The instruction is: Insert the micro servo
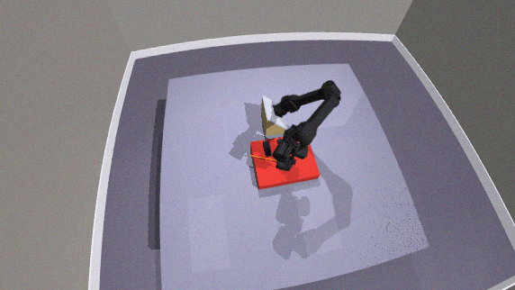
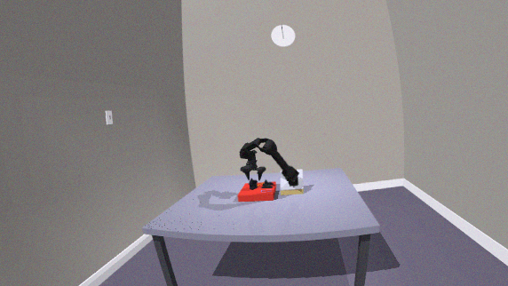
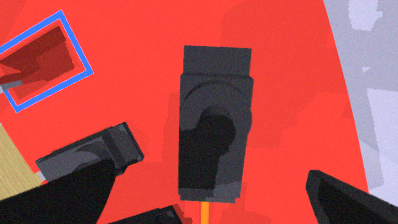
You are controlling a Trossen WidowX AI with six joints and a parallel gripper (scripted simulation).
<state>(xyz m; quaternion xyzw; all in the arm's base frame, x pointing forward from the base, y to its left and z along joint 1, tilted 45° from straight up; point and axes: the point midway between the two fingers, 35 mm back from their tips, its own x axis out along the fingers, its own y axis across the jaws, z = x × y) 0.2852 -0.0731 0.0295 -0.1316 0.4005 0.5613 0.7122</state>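
The loose micro servo (image 3: 215,100) (image 2: 253,185) is dark grey and rests on the red deck (image 1: 288,179) (image 2: 257,195) (image 3: 285,30), its rounded top with the shaft boss facing the wrist camera. Its orange cable (image 1: 263,158) (image 3: 204,214) runs toward the deck's left edge in the top view, where the arm hides its body. The pocket's blue outline (image 3: 75,44) shows at upper left in the wrist view, turned relative to the servo. My gripper (image 2: 254,178) (image 3: 211,174) is open and empty above the loose servo, with a finger on either side of its cable end.
A dark fitted servo (image 1: 267,149) (image 3: 90,155) sits near the left finger in the wrist view. Another dark servo (image 3: 162,216) is cut off at the bottom. A tan and white wedge-shaped block (image 1: 274,130) (image 2: 291,192) (image 3: 12,165) stands beside the deck, near the arm's base.
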